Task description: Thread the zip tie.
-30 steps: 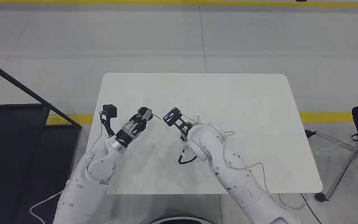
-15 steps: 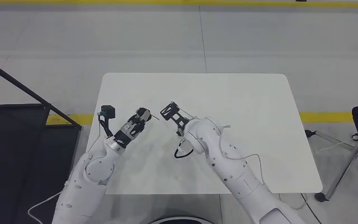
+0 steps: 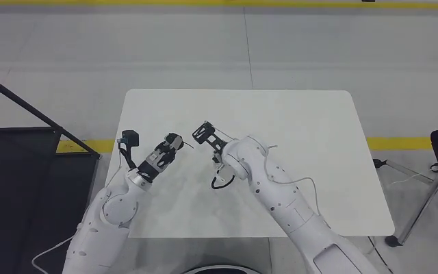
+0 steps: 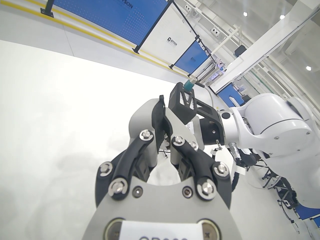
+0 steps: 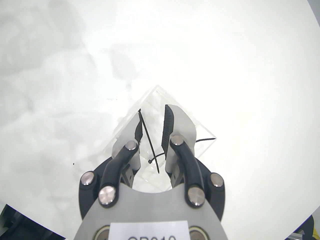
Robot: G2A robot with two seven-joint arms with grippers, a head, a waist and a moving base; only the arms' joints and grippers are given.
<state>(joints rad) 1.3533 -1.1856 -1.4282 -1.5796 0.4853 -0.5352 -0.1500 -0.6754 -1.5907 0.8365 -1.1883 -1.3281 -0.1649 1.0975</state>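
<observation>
Seen from above, the left claw [image 3: 172, 142] hangs over the white table [image 3: 308, 137] a little left of the middle of the frame, pointing up and to the right. In its own wrist view its fingers [image 4: 158, 121] are pressed together at the tips, and I can't make out anything caught between them. Just to the right, near it but apart, is the right claw [image 3: 202, 131] (from the left wrist its black ribbed wrist camera shows just past the left one's tips). Its own wrist view shows it partly open above a small clear box [image 5: 160, 92] sitting on the table. A black zip tie [image 5: 147, 136] runs slantwise in the lower middle of that frame, between the open fingers and close to one pad. Whether it rests in the box or touches that pad, I can't tell. A second tie [image 5: 158, 156] crosses its lower end.
</observation>
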